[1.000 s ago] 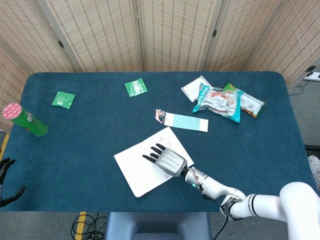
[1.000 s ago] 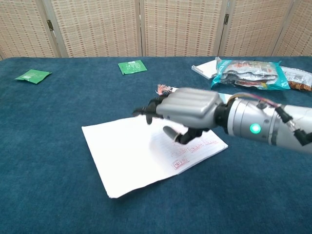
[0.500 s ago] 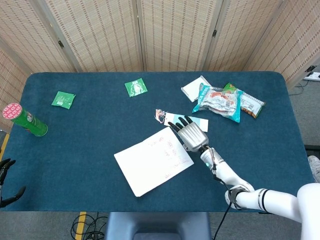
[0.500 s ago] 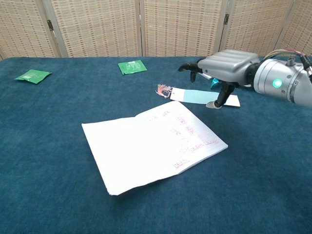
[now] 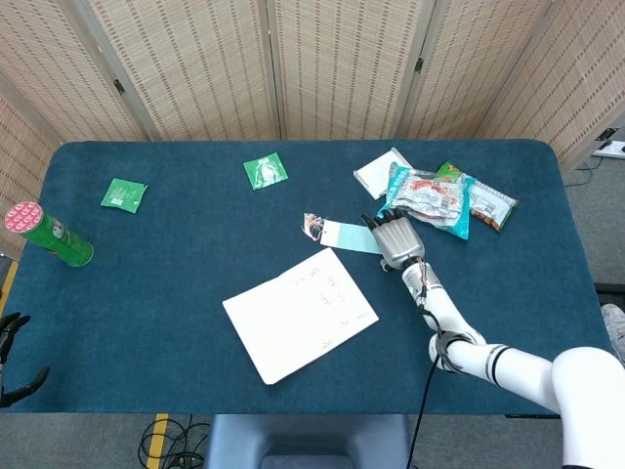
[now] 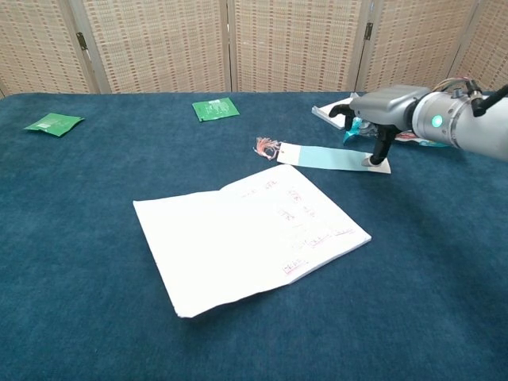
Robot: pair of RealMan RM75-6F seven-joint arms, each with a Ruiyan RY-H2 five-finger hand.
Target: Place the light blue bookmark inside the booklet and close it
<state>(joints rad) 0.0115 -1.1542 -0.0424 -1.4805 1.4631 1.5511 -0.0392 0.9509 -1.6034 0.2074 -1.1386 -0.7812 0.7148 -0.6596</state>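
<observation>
The white booklet [image 5: 298, 313] [image 6: 246, 238] lies open and flat near the table's front, with red print on its right page. Just beyond it lies the light blue bookmark [image 5: 348, 237] [image 6: 329, 157], its pink tassel [image 6: 266, 146] pointing left. My right hand [image 5: 395, 237] [image 6: 383, 109] hovers over the bookmark's right end, fingers apart, no fingertip touching the strip; it grips nothing. Only the dark fingers of my left hand [image 5: 14, 357] show, at the lower left edge of the head view, spread and away from the table.
Snack bags [image 5: 447, 200] and a white packet [image 5: 379, 171] lie just behind my right hand. Two green sachets [image 5: 265, 171] [image 5: 124, 194] lie at the back left. A green can with a pink lid [image 5: 49, 234] lies at the far left edge.
My right hand left the open booklet and travelled back and to the right, ending over the bookmark's right end. The booklet and bookmark have stayed in place.
</observation>
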